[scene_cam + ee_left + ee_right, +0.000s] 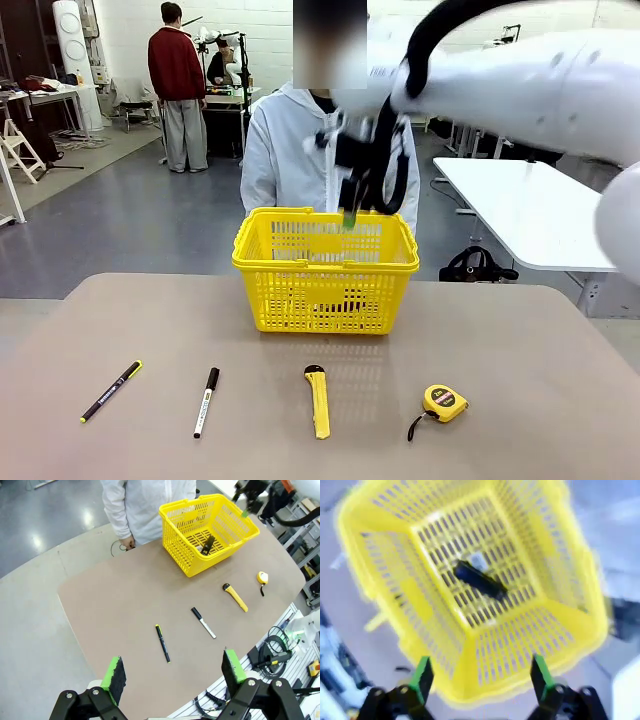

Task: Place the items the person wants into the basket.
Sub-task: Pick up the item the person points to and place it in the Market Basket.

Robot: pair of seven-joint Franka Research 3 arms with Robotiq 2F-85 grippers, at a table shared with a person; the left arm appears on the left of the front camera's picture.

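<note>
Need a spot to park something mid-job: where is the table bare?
Bare: the table left of the basket, right of it, and the strip between it and the near row. Crowded: that near row, with the black pen, white marker, utility knife and tape measure. The right claw hangs open over the basket.

Front view: fixed, low at the table's (pixel 100 320) near edge, facing across to the person (pixel 285 150). Left wrist view: high above, looking obliquely down over the whole table. Right wrist view: close, straight down into the basket (pixel 510 645) (blurred). All three share the basket.
</note>
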